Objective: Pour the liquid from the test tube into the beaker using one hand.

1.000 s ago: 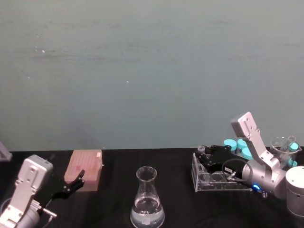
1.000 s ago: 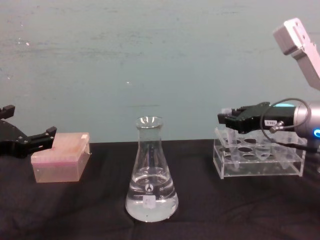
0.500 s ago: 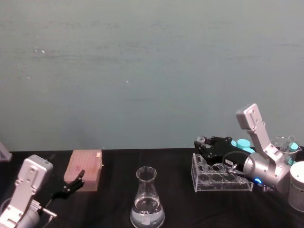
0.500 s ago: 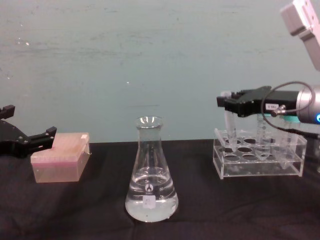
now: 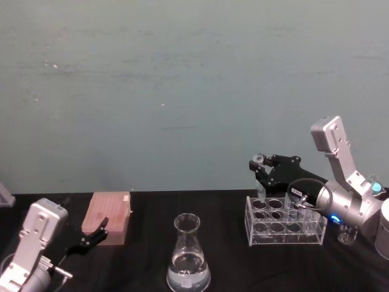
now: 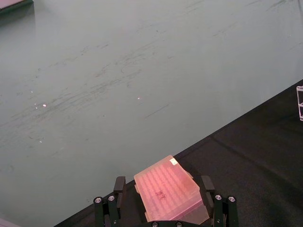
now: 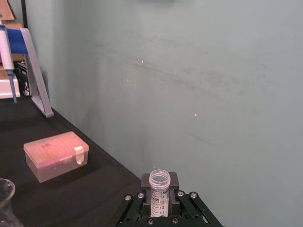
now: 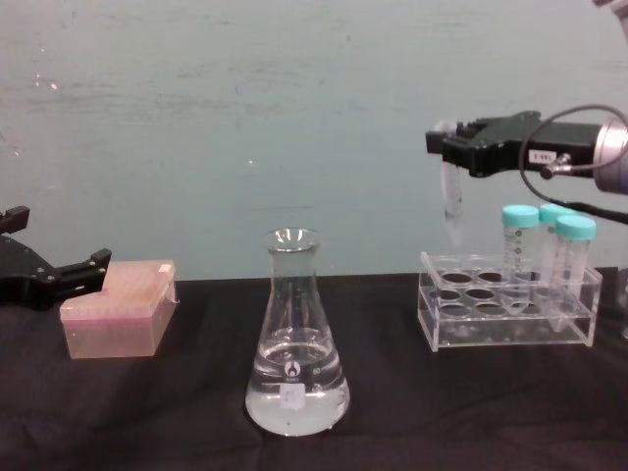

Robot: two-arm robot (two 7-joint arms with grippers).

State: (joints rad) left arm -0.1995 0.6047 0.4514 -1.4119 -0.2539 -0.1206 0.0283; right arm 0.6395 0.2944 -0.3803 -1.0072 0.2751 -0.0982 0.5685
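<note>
test tube [image 8: 451, 201] is pinched between the fingers of my right gripper [image 8: 444, 145], and it hangs upright with its pointed tip down. i grip it near its top. in the right wrist view its round mouth [image 7: 159, 178] is open between my finger pads, with printed graduation marks below the rim. i cannot tell whether there is any liquid inside the tube. in the chest view the tip sits just above the end of the clear tube rack [image 8: 510, 319] that lies nearest the beaker, apart from the wells. three teal-capped tubes [image 8: 520, 250] stand in the far end of that rack.

the beaker [image 8: 296, 334] stands upright on the black table [image 8: 412, 432], near the middle and well apart from the rack, on the rack's left. clear liquid [image 8: 296, 404] fills its wide base, and its narrow neck is open. the tube is off to the beaker's right and higher than its rim, not over it.

my left gripper [image 5: 92, 234] is parked low at the left edge of the table with its fingers spread wide and nothing between them. it sits just beside a pink lidded box [image 8: 118, 309], which rests flat on the table to the left of the beaker.
</note>
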